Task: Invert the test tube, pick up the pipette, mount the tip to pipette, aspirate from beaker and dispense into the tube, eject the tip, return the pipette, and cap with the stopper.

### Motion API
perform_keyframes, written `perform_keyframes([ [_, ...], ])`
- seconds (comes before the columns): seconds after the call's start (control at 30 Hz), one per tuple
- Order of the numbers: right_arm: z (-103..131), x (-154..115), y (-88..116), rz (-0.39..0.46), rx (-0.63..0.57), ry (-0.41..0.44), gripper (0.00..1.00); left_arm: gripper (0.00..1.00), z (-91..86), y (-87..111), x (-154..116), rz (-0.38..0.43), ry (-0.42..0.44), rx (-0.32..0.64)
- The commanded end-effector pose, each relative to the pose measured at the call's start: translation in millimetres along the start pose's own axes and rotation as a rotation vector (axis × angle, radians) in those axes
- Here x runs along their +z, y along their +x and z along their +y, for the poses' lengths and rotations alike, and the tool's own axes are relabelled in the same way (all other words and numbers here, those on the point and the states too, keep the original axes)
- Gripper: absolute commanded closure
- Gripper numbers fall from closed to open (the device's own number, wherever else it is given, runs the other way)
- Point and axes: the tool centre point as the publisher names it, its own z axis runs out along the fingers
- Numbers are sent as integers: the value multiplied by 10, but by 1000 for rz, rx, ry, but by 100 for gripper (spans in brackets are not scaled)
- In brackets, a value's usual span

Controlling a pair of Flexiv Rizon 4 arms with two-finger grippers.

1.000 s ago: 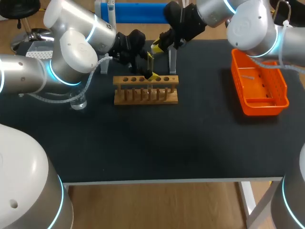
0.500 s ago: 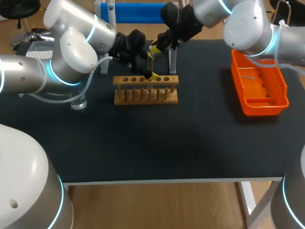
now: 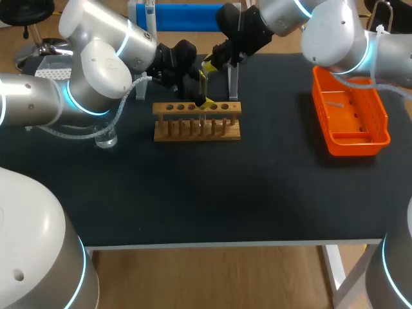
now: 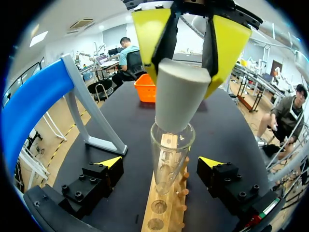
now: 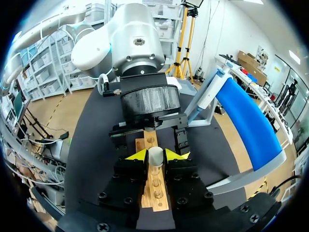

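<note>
A clear test tube (image 4: 170,159) stands upright in the wooden rack (image 3: 196,122). My right gripper (image 4: 181,83) is shut on a pale tapered stopper (image 4: 177,101), whose narrow end sits at the tube's mouth. In the right wrist view the stopper (image 5: 154,155) lies between that gripper's (image 5: 156,155) yellow tips, over the tube (image 5: 154,170). My left gripper (image 4: 160,163) is open, its tips on either side of the tube and apart from it. In the head view both grippers, left (image 3: 203,96) and right (image 3: 211,63), meet above the rack. The pipette (image 5: 206,96) hangs on the blue stand (image 3: 187,16).
A glass beaker (image 3: 106,136) stands left of the rack, under my left arm. An orange basket (image 3: 351,138) sits at the table's right. A pale stand post (image 3: 233,80) rises just behind the rack. The rack (image 4: 161,212) has several unfilled holes.
My right arm has shifted slightly to the left with the stopper, then held still. The left arm has not moved.
</note>
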Motion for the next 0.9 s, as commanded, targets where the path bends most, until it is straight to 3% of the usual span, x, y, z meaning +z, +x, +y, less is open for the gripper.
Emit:
perform_keyframes([
  [0.03,14,2,-6,-2,2,-3,100,0,-5,0,-5,2,-3,-1],
  [0.9,16,68,19,5,-4,1,100,0,-5,0,-5,2,-3,-1],
])
